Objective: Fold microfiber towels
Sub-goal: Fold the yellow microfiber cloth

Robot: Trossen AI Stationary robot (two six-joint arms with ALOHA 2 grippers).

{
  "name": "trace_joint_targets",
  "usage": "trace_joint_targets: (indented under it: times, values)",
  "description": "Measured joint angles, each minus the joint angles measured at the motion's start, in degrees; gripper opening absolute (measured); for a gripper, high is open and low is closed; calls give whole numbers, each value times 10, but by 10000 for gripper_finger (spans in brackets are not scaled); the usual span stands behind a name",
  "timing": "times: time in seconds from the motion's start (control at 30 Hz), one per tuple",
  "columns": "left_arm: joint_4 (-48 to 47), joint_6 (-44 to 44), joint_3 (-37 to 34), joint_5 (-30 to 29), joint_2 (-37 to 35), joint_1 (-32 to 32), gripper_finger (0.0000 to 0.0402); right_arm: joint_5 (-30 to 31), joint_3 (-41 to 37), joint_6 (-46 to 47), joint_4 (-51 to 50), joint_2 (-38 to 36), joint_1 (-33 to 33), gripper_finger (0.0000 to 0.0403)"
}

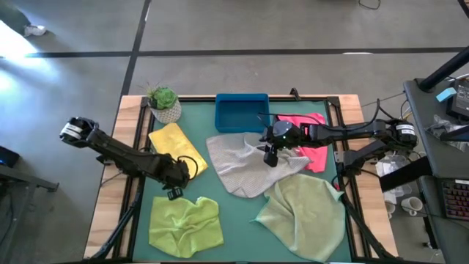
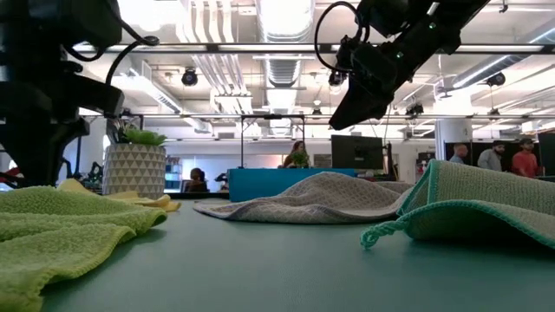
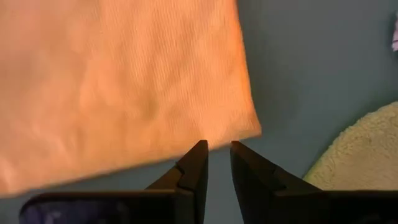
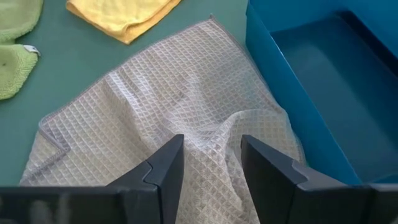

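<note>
Five towels lie on the green table. The yellow towel (image 1: 176,144) is folded at the far left. The light grey towel (image 1: 245,166) lies rumpled in the middle and the hot pink one (image 1: 308,136) at the far right. The lime green one (image 1: 185,226) is crumpled at the near left and the sage green one (image 1: 304,216) at the near right. My left gripper (image 1: 174,192) hovers just past the yellow towel's near corner (image 3: 245,127), fingers a narrow gap apart and empty. My right gripper (image 1: 270,155) is open above the grey towel (image 4: 155,106) and clear of it (image 2: 347,113).
A blue tray (image 1: 242,111) stands at the far edge, beside the grey towel's far corner (image 4: 208,25). A potted plant (image 1: 164,103) stands at the far left corner. Bare table (image 1: 234,213) shows between the lime green and sage green towels.
</note>
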Motion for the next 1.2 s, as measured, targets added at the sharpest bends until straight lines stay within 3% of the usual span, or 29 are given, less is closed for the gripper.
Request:
trace_joint_targets:
  times: [0.23,0.53,1.2]
  values:
    - [79,76,-13,-29,-20,-17,54,0,0,7,-1,0,0,151]
    - [86,79,-21,-36,7,-36,54,0,0,6,-1,0,0,151]
    - [118,63,-24,-48,142,-34,54,-26,0,-23,57,4,-3,151]
